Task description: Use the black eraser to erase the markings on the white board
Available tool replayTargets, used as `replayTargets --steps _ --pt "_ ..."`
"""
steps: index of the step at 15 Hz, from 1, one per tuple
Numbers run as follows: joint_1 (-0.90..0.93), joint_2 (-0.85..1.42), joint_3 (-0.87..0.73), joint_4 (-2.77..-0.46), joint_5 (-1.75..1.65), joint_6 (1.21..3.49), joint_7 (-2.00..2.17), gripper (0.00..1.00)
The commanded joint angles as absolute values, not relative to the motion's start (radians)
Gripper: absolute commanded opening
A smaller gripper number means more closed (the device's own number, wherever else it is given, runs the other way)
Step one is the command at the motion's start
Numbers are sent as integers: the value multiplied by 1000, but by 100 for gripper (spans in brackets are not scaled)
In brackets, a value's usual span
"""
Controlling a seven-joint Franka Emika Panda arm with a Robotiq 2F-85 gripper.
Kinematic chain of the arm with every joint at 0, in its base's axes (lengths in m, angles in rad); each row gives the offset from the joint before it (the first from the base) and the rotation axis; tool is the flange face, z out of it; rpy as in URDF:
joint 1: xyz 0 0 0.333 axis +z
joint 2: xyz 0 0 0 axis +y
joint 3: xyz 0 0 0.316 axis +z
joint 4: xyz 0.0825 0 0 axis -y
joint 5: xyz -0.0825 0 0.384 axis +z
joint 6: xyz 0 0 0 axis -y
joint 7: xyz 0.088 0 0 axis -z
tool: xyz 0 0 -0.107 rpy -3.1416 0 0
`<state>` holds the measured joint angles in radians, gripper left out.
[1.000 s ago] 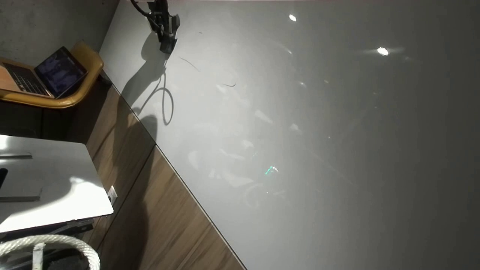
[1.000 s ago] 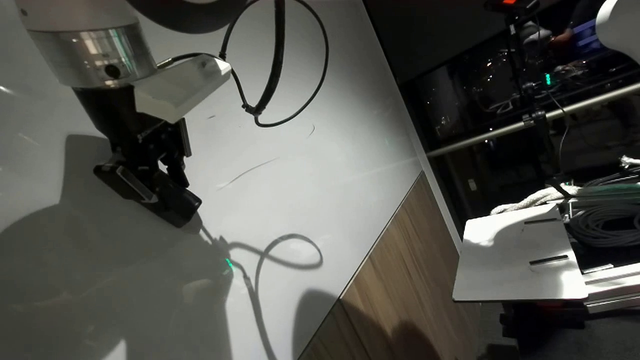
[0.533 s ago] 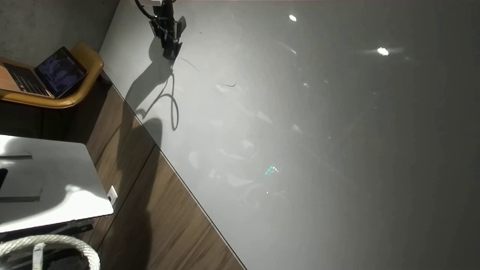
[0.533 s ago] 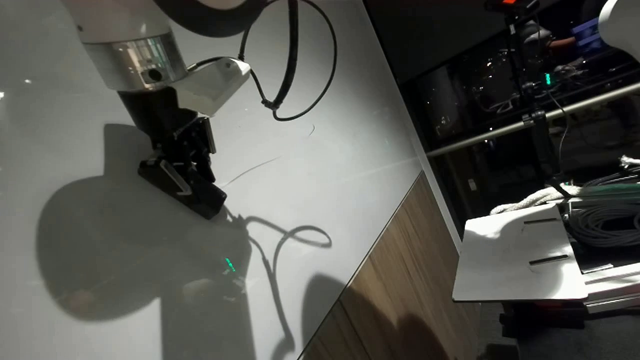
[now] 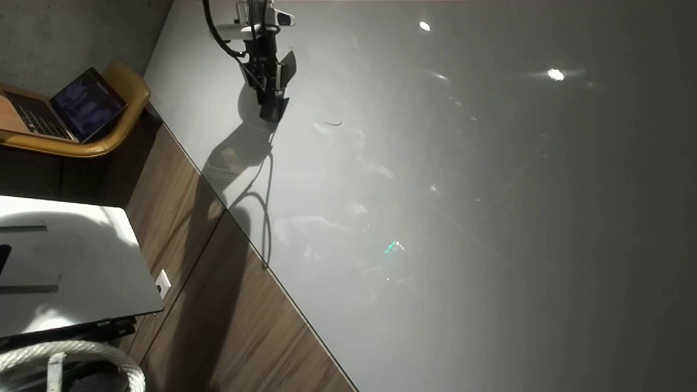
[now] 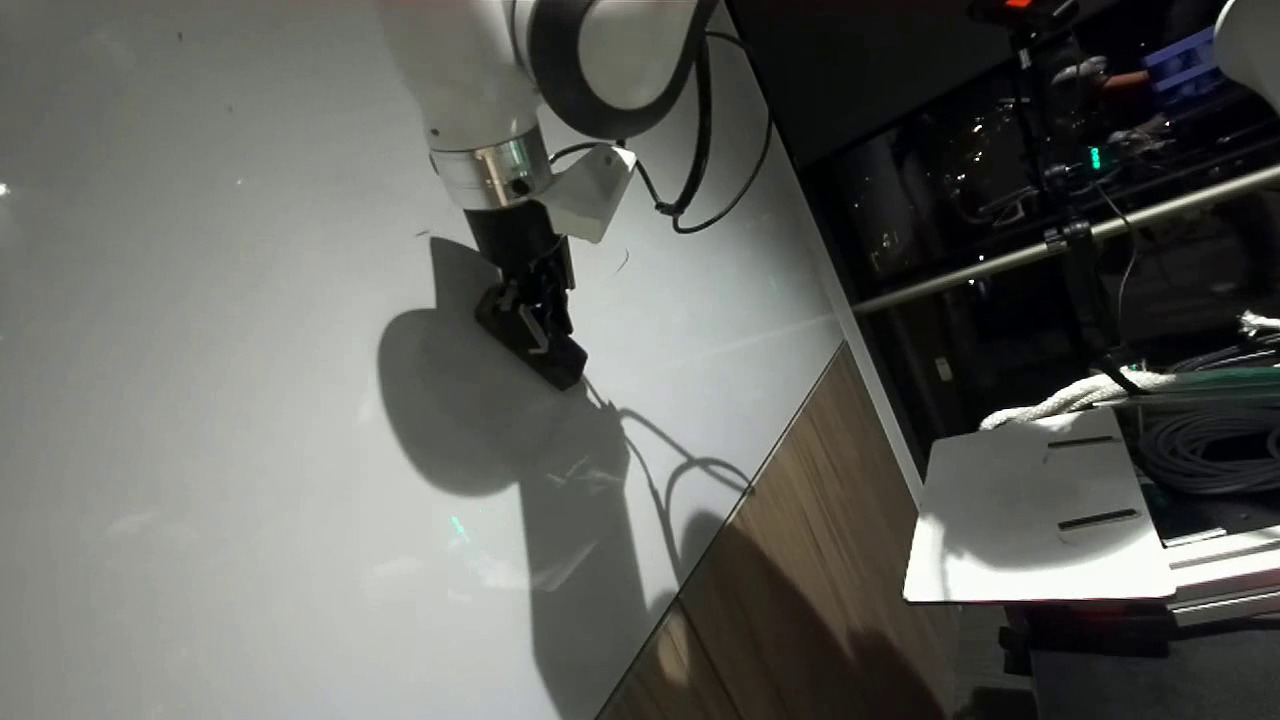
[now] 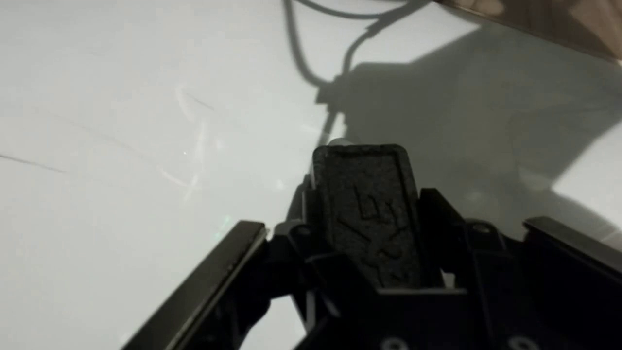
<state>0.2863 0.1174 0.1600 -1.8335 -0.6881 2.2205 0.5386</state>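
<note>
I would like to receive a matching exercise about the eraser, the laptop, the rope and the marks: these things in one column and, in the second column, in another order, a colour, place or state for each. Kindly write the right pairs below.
Things:
1. Eraser
2. Laptop
3. Rope
4. Marks

Descriptions:
A. open
B. thin and dark, on the white board
C. held in the tool
D. white and curved

Right pairs: 1-C, 2-A, 3-D, 4-B

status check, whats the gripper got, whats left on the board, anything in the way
Gripper shut on black eraser. Thin dark markings on white board, not yet erased. No obstacle seen between eraser and markings.
</note>
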Motion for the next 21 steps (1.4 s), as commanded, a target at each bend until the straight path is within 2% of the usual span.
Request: replayTargets --steps 1,10,16,21 --pt "196 -28 103 -1973 -713 2306 543 28" --pt "-70 -228 -64 -2130 -644 2495 386 28" --pt "-40 -225 42 -2168 -549 2564 400 28" --pt "18 -181 154 -2054 -518 2524 373 28"
